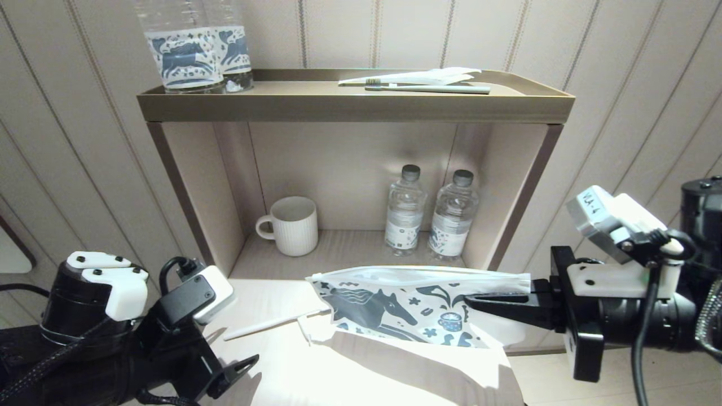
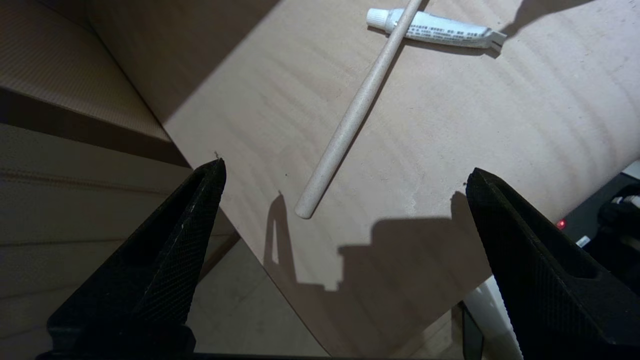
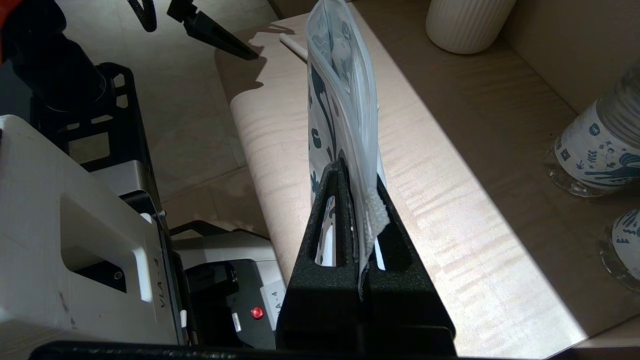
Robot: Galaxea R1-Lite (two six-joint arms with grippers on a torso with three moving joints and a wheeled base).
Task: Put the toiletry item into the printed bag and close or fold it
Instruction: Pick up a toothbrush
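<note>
Glossy printed bag (image 1: 395, 307), pale wood-grain shelf (image 1: 361, 378)

"VLA-4" is the one marking that reads cleanly: it is written on the white camera housing (image 1: 606, 217) on the right arm, at three o'clock in the head view, and again along the edge of a different, large white part (image 3: 75, 260) in the right wrist view, with a small sticker ending in "-4" (image 3: 276, 306) beside a red light. The toothpaste tube (image 2: 440, 32) carries fine print, too small to read. The shelf bottles' labels (image 1: 403, 231) show no legible words.
</note>
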